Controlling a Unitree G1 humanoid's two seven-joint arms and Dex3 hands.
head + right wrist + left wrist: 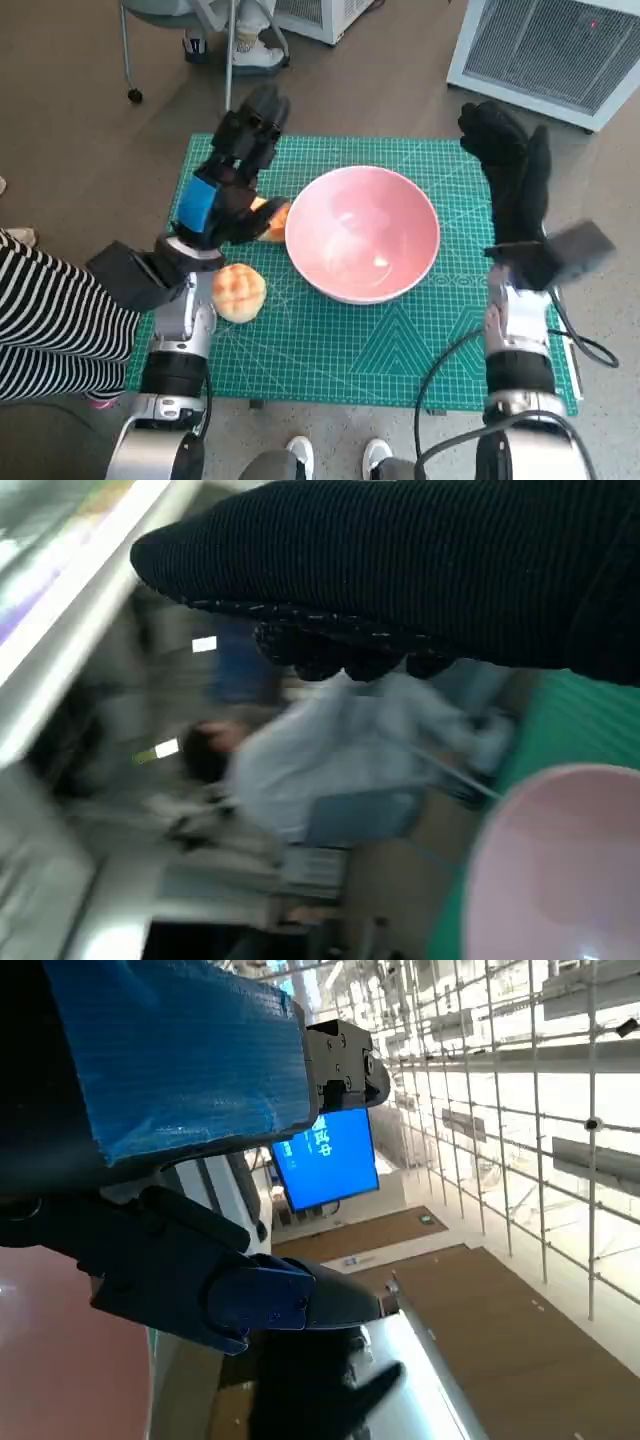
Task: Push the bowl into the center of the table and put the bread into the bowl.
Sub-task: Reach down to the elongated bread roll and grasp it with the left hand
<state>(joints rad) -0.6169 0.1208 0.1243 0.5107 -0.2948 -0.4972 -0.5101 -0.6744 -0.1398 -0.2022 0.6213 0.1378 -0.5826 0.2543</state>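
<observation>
Green worktop [330, 350] has bowl [362, 235] approx. centred, so push looks done; left hand [232, 185] hangs open above one bread [275, 221] beside bowl, 2nd bread [238, 292] waits, right hand [512, 170] fingers spread, empty.

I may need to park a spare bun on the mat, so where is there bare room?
Bare mat lies along the near edge, between the pink bowl and the robot. The far strip behind the bowl is also free. It is crowded at the bowl's left, where the left hand and two buns sit.
</observation>
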